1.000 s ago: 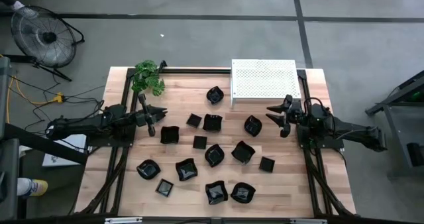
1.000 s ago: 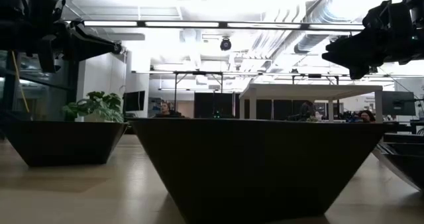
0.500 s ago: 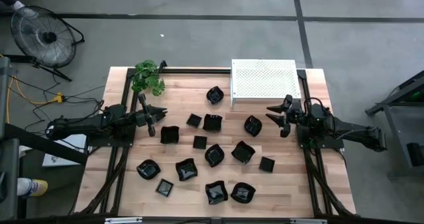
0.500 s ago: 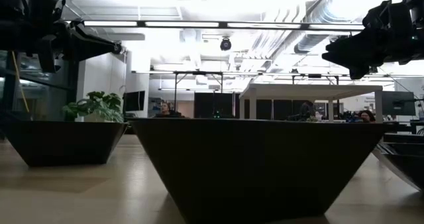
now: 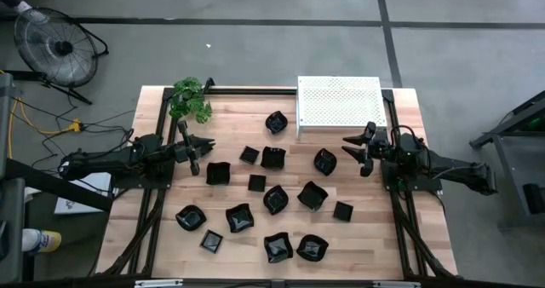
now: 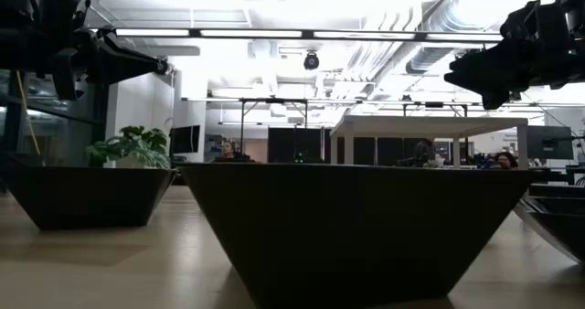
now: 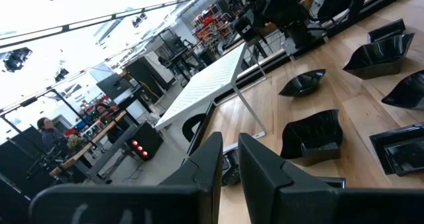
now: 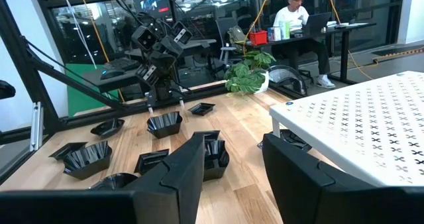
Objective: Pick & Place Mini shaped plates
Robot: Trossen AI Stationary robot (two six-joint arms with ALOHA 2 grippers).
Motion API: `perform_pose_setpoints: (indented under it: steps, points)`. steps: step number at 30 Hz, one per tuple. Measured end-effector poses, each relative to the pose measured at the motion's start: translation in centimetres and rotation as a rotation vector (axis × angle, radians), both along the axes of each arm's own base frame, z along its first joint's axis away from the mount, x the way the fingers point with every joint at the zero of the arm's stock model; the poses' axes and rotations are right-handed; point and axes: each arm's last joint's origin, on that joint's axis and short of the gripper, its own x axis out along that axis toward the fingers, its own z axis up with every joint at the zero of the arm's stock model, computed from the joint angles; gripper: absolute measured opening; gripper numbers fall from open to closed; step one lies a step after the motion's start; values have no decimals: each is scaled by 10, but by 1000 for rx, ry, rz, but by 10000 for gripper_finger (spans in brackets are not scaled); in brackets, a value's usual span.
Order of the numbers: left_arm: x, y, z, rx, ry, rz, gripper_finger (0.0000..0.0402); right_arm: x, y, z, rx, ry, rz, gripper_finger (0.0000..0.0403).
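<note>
While both arms hang above the table, neither holds anything. Left gripper sits at the table's left edge, just left of a square plate; its fingers stand narrowly apart with only a slim gap, empty. Right gripper sits at the right edge, beside the white rack and just right of a rounded plate; its fingers stand partly open, empty. Black plates lie scattered across the middle and near side of the wood, all apart from one another or nearly so, one just left of the rack. A plant stands at the far left corner. From table height, one plate fills the foreground.
</note>
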Motion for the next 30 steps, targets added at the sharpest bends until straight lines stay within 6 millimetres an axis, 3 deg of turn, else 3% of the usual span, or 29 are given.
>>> perform_pose_setpoints:
  steps: [13,25,30]
  points:
    - [0,0,0,0,0,0,46,0,0,0,10,-1,1,149]
    - [0,0,0,0,0,0,46,0,0,1,327,-63,4,149]
    - [0,0,0,0,0,0,46,-4,2,19,466,5,8,149]
